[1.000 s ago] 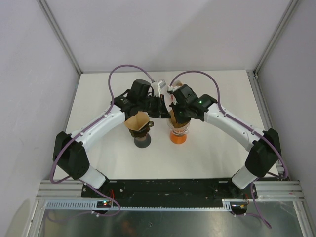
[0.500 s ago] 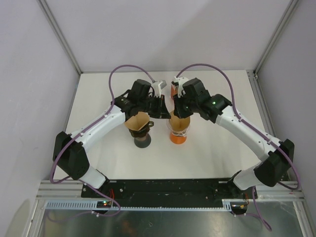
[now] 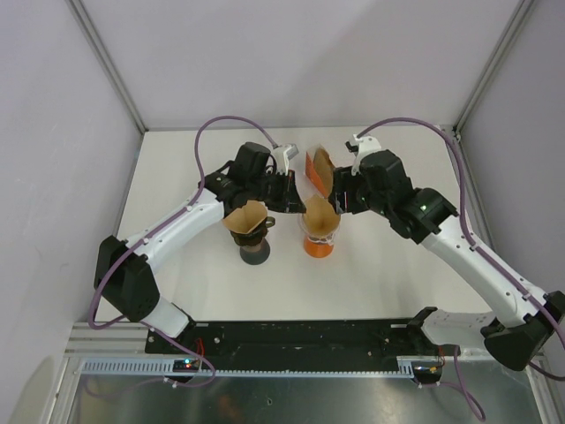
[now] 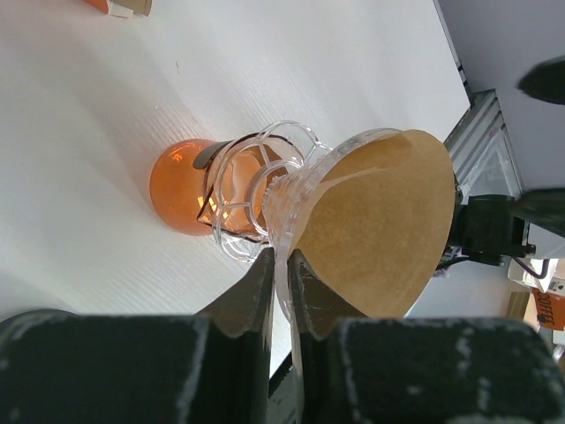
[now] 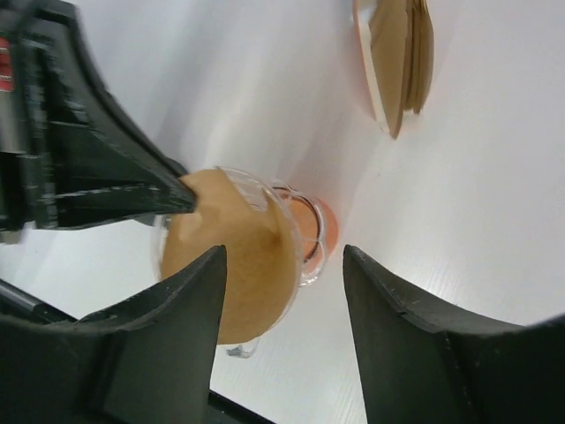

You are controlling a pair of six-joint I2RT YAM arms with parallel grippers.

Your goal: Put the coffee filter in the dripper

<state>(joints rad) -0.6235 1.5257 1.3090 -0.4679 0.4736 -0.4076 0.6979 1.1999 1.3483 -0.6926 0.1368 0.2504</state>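
Note:
A clear glass dripper (image 4: 265, 181) stands on an orange base (image 3: 318, 246) mid-table. The brown paper coffee filter (image 3: 320, 213) sits inside its cone, seen as a brown sheet (image 4: 380, 230) in the left wrist view and as a brown cone (image 5: 234, 265) in the right wrist view. My left gripper (image 4: 281, 265) is shut on the dripper's clear rim from the left side (image 3: 296, 196). My right gripper (image 5: 282, 256) is open and hangs just right of and above the dripper (image 3: 340, 197), with nothing between its fingers.
A holder with several spare brown filters (image 3: 318, 168) stands just behind the dripper, also near the top edge of the right wrist view (image 5: 402, 62). Another brown filter cone on a dark stand (image 3: 249, 225) sits under the left arm. Frame posts edge the table.
My right gripper has opened, left the filter in the dripper, and drawn back to the right. The left gripper keeps its hold on the rim.

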